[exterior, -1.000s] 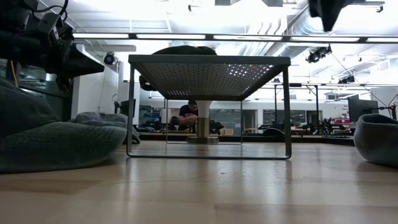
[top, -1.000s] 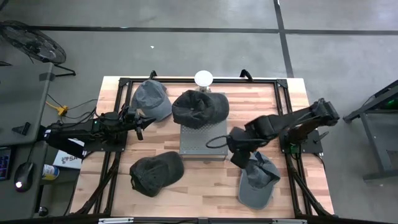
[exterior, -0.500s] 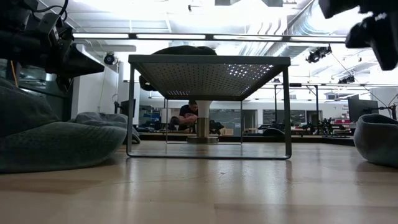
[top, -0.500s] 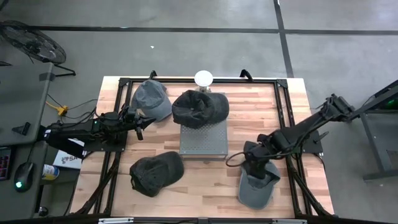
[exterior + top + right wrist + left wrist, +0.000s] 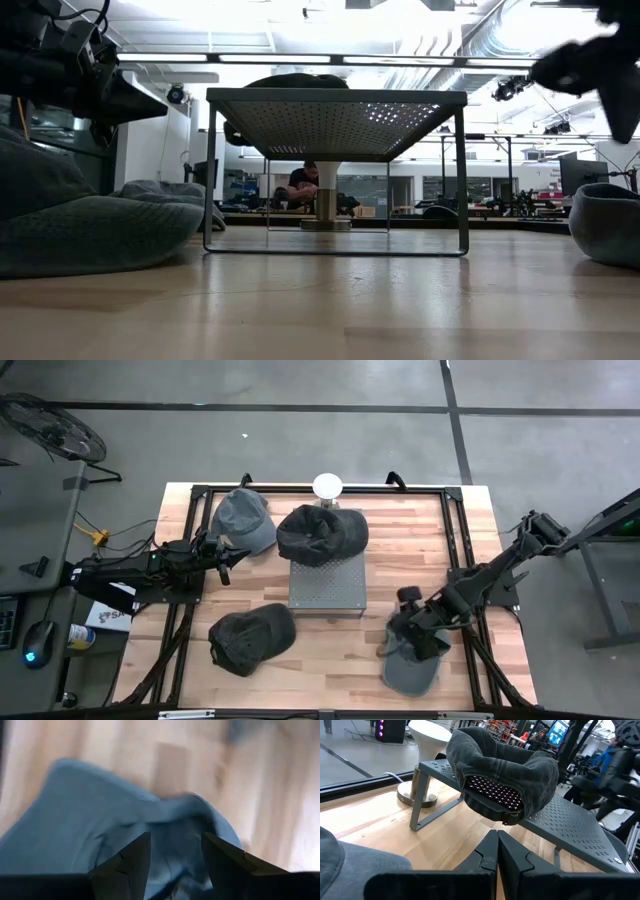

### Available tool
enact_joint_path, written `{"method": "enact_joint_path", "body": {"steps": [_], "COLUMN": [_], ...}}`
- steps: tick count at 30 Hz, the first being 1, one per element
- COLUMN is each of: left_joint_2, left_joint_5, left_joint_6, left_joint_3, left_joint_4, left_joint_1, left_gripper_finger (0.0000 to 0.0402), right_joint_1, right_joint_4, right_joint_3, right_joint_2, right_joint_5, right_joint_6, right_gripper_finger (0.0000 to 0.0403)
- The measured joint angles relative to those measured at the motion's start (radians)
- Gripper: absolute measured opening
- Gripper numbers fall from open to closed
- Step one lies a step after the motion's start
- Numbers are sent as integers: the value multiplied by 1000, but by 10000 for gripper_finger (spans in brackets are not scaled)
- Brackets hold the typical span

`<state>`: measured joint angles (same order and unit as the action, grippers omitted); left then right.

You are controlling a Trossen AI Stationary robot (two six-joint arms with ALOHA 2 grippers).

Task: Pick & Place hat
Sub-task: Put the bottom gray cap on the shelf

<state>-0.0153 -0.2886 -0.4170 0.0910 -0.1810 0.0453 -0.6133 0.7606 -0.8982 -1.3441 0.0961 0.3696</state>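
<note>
A blue-grey hat (image 5: 410,665) lies on the table's near right part; it fills the lower left of the right wrist view (image 5: 100,820). My right gripper (image 5: 404,630) (image 5: 175,855) hangs open over the hat's far part, and it is still above the tabletop. A dark hat (image 5: 320,534) (image 5: 505,770) sits on the perforated metal stand (image 5: 326,585). My left gripper (image 5: 222,563) (image 5: 497,851) waits shut at the left side, pointing at the stand.
A grey hat (image 5: 243,520) lies at the far left, just beyond my left gripper. Another dark hat (image 5: 250,638) lies near left. A white round base (image 5: 327,485) stands at the far edge behind the stand. Bare wood shows between the stand and the near edge.
My right gripper has swung from beside the stand's right edge toward the near right of the table, ending over the blue-grey hat, and it has come lower. The left arm has kept still.
</note>
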Motion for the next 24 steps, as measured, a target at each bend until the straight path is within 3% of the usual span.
{"method": "enact_joint_path", "body": {"steps": [5, 8, 24], "left_joint_2": [0, 0, 0], "left_joint_5": [0, 0, 0], "left_joint_6": [0, 0, 0], "left_joint_3": [0, 0, 0], "left_joint_4": [0, 0, 0], "left_joint_1": [0, 0, 0], "left_gripper_finger": [1, 1, 1], "right_joint_1": [-31, -28, -2], "right_joint_4": [-124, -181, -294], "right_joint_3": [0, 0, -2], "right_joint_2": [-25, -63, -239], "right_joint_5": [-61, -88, -143], "right_joint_6": [-350, -476, -617], "right_gripper_finger": [167, 168, 165]}}
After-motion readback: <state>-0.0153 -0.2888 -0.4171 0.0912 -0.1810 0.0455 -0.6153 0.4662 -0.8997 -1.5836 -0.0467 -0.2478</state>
